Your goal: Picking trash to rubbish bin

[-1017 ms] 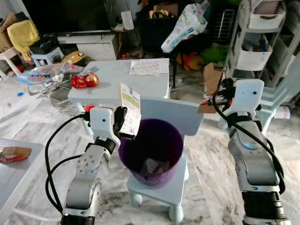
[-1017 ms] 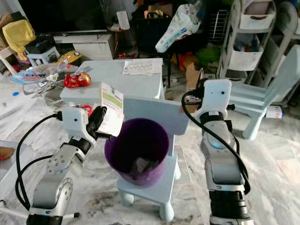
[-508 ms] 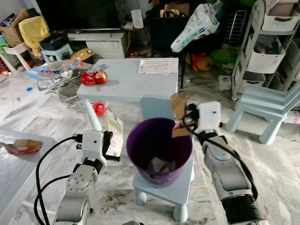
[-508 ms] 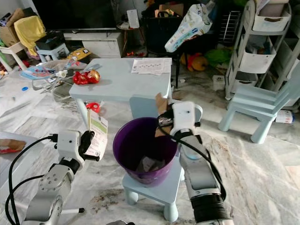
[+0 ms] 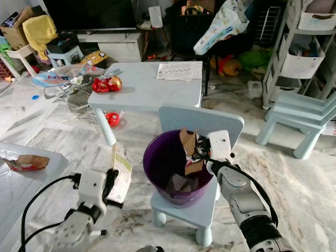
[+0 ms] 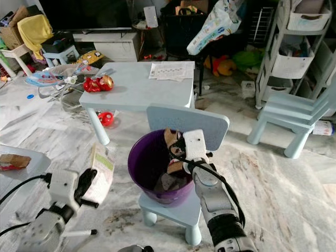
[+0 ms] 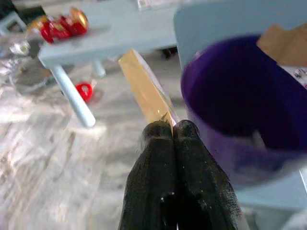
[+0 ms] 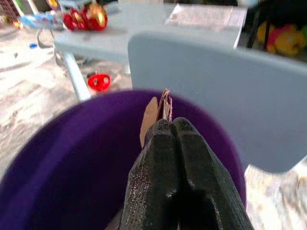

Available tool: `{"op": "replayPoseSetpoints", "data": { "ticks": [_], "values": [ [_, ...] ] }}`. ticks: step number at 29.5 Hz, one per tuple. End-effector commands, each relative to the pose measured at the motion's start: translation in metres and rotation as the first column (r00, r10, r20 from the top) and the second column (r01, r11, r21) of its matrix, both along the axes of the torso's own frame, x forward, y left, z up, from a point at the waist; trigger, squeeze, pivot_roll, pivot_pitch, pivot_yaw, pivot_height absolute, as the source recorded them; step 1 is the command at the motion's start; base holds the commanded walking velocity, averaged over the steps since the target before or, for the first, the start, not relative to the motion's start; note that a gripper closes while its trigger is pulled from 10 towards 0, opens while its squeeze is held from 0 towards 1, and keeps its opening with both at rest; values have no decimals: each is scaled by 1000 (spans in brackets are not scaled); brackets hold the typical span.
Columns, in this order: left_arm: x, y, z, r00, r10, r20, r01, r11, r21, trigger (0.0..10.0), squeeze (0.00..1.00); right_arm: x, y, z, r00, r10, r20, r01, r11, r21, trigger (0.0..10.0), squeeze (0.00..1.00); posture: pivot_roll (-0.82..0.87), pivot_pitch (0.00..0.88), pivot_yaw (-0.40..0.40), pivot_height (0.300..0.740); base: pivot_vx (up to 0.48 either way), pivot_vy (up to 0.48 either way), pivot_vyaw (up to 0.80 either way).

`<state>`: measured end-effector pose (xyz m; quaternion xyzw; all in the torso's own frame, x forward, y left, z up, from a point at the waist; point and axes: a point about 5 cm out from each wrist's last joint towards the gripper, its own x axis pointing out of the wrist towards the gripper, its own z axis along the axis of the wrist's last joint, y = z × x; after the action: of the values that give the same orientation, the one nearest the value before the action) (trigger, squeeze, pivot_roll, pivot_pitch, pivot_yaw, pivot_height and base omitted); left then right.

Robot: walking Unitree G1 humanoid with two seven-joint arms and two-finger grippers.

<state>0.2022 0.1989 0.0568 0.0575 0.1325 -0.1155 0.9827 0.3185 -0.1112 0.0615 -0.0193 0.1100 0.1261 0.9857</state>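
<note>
Over the bin [image 5: 176, 170], on the chair [image 5: 202, 121] seat: right gripper [image 5: 193, 156] pinched shut on cardboard [image 5: 188, 150].
Release only once the scrap sits fully inside the rim; left gripper [image 5: 111, 184], beside the bin, is clamped on a packet [image 5: 121, 173], next to drop.
</note>
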Motion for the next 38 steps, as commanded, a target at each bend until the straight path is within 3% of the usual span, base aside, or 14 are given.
{"op": "replayPoseSetpoints", "data": {
  "ticks": [1, 5, 6, 16, 25, 27, 29, 30, 32, 33, 36, 37, 38],
  "values": [
    [-7, 8, 3, 999, -32, -17, 33, 999, 17, 10000, 0, 8, 2, 0, 1000, 9, -9, -9, 1000, 2, 10000, 0, 94, 138, 116, 740, 0, 0, 0],
    [-12, 11, 3, 998, -47, -34, 48, 998, 35, 10000, 0, 15, -1, 0, 999, 1, -37, -1, 1000, 14, 10000, 0, 106, 143, 115, 740, 0, 0, 0],
    [-12, 11, 5, 998, -49, -31, 50, 998, 35, 10000, 0, 19, -2, 2, 999, -4, -34, 5, 1000, 26, 10000, 1000, 108, 143, 114, 740, 0, 0, 0],
    [-18, 8, 7, 997, -60, -38, 61, 998, 30, 10000, 0, 31, -1, 13, 1000, -5, 2, 5, 998, 55, 10000, 1000, 123, 146, 116, 740, 0, 0, 0],
    [-12, 8, 5, 997, -65, -41, 67, 997, 33, 10000, 0, 30, -1, 13, 999, -9, 45, 8, 1000, 27, 10000, 1000, 105, 139, 119, 740, 0, 0, 0],
    [-3, 8, 6, 998, -62, -27, 63, 997, 33, 10000, 0, 30, -5, 16, 997, -13, 76, 11, 1000, 19, 10000, 1000, 92, 136, 113, 740, 0, 0, 0],
    [18, 5, 8, 997, -72, 4, 71, 997, 28, 10000, 0, 23, -13, 16, 993, -41, 114, 42, 999, -7, 10000, 1000, 41, 126, 106, 740, 0, 0, 0],
    [18, 5, 8, 997, -72, 4, 71, 997, 28, 10000, 0, 23, -13, 16, 993, -41, 114, 42, 999, -7, 10000, 1000, 41, 126, 106, 740, 0, 0, 0],
    [34, -1, 9, 996, -83, 23, 82, 996, 18, 10000, 0, 9, -14, 18, 989, -25, 148, 22, 1000, 18, 10000, 1000, 8, 123, 105, 740, 0, 0, 0],
    [34, -1, 9, 996, -83, 23, 82, 996, 18, 10000, 0, 9, -14, 18, 989, -25, 148, 22, 1000, 18, 10000, 1000, 8, 123, 105, 740, 0, 0, 0],
    [56, -12, 10, 993, -113, 45, 113, 994, -2, 10000, 0, -15, -15, 33, 977, 14, 212, -21, 999, 32, 10000, 1000, -46, 121, 110, 740, 0, 0, 0],
    [61, -17, 9, 991, -125, 44, 126, 992, -20, 10000, 0, -22, -16, 39, 975, 29, 218, -39, 998, 40, 10000, 851, -72, 118, 110, 740, 0, 0, 0],
    [65, -20, 8, 990, -134, 43, 135, 990, -31, 10000, 0, -27, -16, 43, 974, 42, 223, -53, 998, 44, 10000, 851, -72, 118, 110, 740, 0, 0, 0]
  ]
}}
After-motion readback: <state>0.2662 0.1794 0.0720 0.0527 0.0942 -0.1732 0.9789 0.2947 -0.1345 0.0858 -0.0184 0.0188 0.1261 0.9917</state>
